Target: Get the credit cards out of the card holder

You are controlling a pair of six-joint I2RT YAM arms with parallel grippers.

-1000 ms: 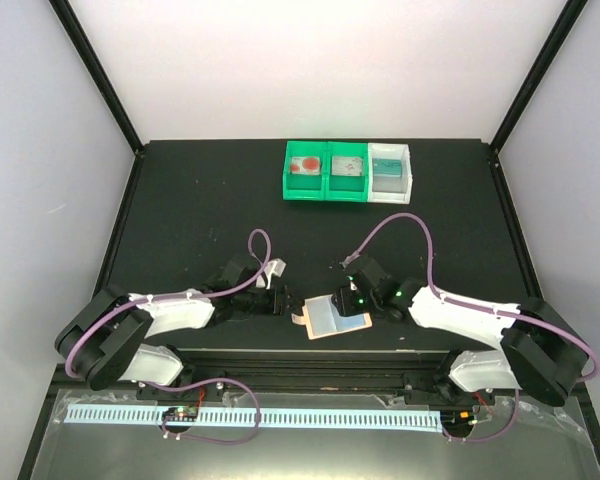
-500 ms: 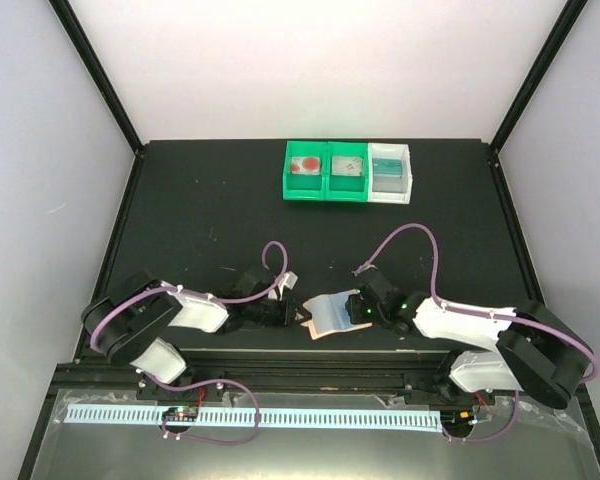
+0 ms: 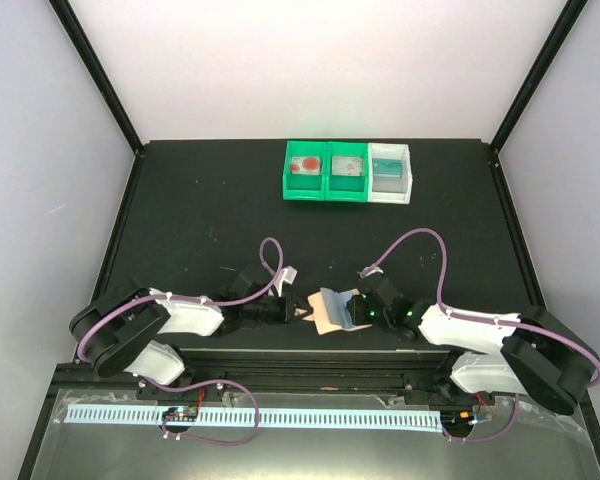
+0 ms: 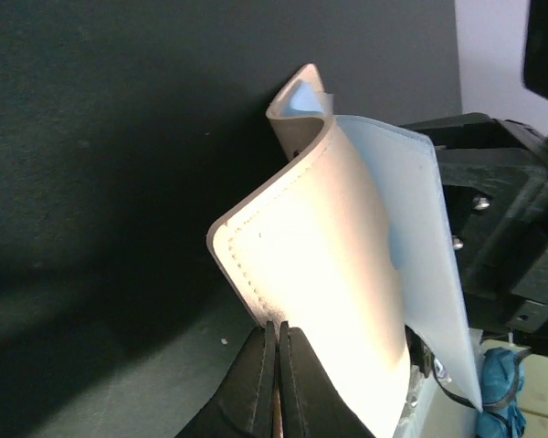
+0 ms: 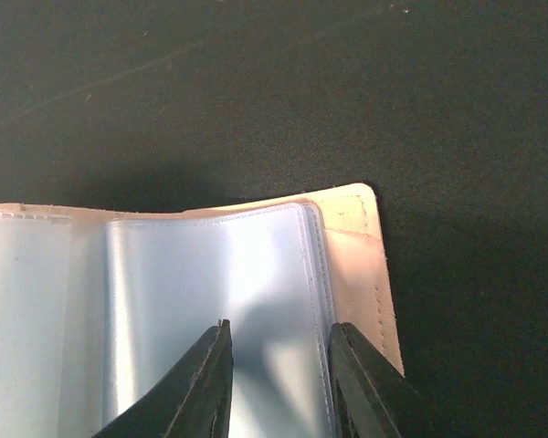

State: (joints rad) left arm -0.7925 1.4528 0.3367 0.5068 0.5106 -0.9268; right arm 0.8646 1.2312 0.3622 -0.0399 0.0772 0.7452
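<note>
The card holder (image 3: 332, 310), tan outside with blue-grey inner panels, stands bent and partly raised off the black table between my two grippers. My left gripper (image 3: 302, 314) is shut on the stitched edge of its tan cover (image 4: 329, 274); the fingers (image 4: 256, 374) pinch that edge with no gap. A light blue inner panel (image 4: 411, 210) shows behind the cover. My right gripper (image 5: 280, 330) is down, partly open, at the clear inner sleeve (image 5: 210, 274), one fingertip on each side of it. No credit cards can be told apart from the panels.
Two green bins (image 3: 325, 172) and a white bin (image 3: 391, 172) stand in a row at the back of the table. The table's near edge and the arm bases lie just below the card holder.
My left gripper has closed on the card holder's left edge. The holder has risen from lying flat to a bent, half-upright pose. My right gripper's jaws have narrowed and it has shifted slightly.
</note>
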